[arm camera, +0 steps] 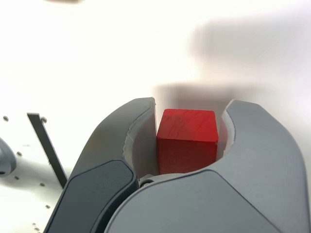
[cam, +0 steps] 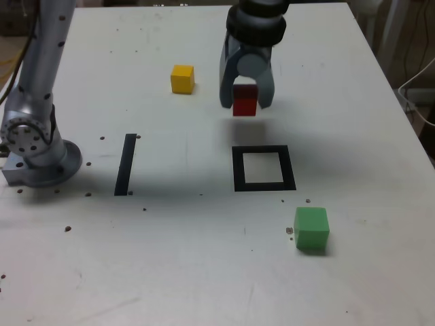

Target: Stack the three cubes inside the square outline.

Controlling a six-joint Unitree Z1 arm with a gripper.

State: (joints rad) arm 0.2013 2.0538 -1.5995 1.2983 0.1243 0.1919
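In the exterior view, the gripper (cam: 246, 100) hangs over the white table (cam: 204, 272) with its two grey jaws pointing down, and between them sits the red cube (cam: 245, 102) — the jaws are pressed on its two sides. The cube is lifted off the table; a soft shadow lies under it. Just below it in this view is the square outline (cam: 264, 168), a thick black frame with a white centre, and nothing stands inside it. The yellow cube (cam: 182, 79) rests on the table toward the exterior view's left of the gripper, well apart from the frame. The green cube (cam: 312, 228) rests nearer to the camera, beside the frame's lower right corner but not touching it. A straight black strip (cam: 126, 164) lies at the exterior view's left, near the arm's base (cam: 37, 146). In the wrist view, the red cube (arm camera: 187, 141) is clamped between the two curved fingers (arm camera: 121, 145), which touch it on both sides — and the black strip (arm camera: 47, 148) is seen on the table beyond.
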